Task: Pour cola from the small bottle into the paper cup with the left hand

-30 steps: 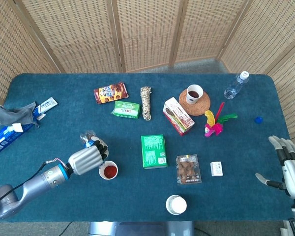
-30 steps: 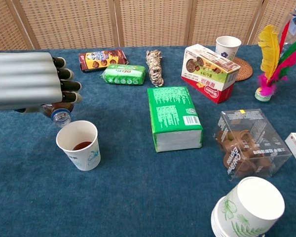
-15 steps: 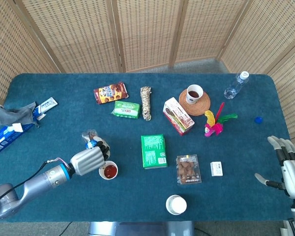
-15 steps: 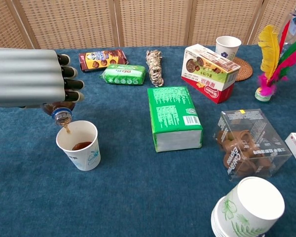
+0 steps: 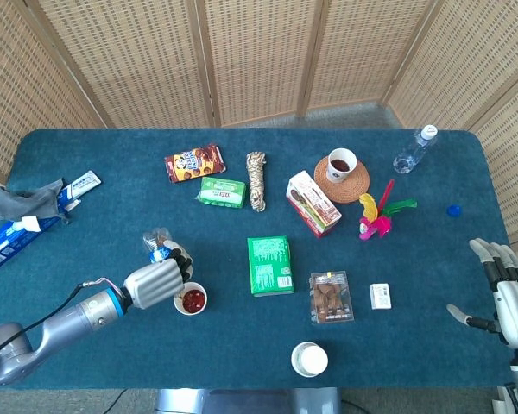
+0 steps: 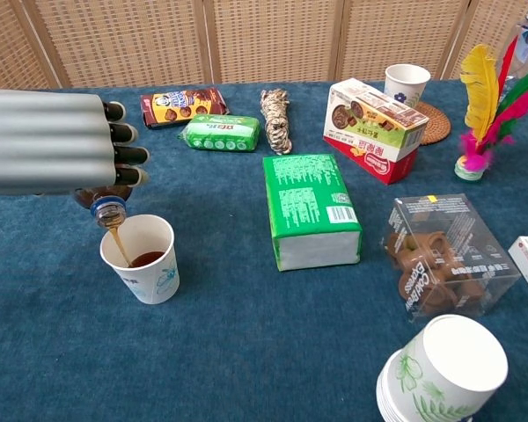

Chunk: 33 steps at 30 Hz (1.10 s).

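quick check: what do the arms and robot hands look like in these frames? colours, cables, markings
Left robot hand: ribbed silver-grey back, black fingertips. Its arm is silver-grey tubing with a blue ring at the wrist and a thin cable looping alongside. Right robot hand: pale grey-white shell, segmented fingers with dark gaps. No legible markings on either.

- At my twelve o'clock lies a green box (image 6: 310, 209), flat.
- Toward two, a clear cookie box (image 6: 440, 253).
- Far at one, a filled cup on a wicker coaster (image 5: 342, 179).
- Rope coil (image 5: 256, 180) at twelve, further back.
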Each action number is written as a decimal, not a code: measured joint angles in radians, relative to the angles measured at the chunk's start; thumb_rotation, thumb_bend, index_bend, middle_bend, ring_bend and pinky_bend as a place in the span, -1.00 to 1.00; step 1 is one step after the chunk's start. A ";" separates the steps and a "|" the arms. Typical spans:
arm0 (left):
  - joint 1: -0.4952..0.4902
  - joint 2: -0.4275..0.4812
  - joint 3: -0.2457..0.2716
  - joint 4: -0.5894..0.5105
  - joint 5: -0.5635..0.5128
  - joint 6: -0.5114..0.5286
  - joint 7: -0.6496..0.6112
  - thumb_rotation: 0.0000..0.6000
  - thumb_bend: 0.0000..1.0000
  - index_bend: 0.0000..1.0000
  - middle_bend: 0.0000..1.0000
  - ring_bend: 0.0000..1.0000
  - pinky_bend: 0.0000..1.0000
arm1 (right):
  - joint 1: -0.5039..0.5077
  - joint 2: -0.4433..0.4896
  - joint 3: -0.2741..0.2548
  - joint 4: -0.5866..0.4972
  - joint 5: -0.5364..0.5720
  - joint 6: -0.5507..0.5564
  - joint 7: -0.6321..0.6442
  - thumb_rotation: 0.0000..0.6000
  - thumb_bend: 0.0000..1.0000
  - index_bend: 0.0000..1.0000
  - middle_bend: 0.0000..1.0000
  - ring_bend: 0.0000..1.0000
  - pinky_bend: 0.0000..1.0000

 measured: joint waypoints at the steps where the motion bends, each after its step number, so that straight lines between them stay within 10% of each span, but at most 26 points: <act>1: 0.001 -0.001 0.001 0.000 0.001 0.000 0.001 1.00 -0.10 -0.04 -0.26 -0.25 -0.08 | 0.000 0.000 0.000 0.000 0.000 0.000 0.000 1.00 -1.00 -1.00 -1.00 -1.00 -0.88; 18: 0.045 -0.027 0.000 0.009 -0.053 0.066 -0.119 1.00 -0.10 -0.05 -0.27 -0.26 -0.06 | 0.001 -0.001 -0.002 -0.001 -0.003 -0.001 -0.006 1.00 -1.00 -1.00 -1.00 -1.00 -0.88; 33: 0.149 -0.088 -0.017 0.053 -0.175 0.231 -0.515 1.00 -0.10 -0.04 -0.24 -0.27 -0.05 | 0.006 -0.012 -0.008 -0.003 -0.005 -0.013 -0.036 1.00 -1.00 -1.00 -1.00 -1.00 -0.87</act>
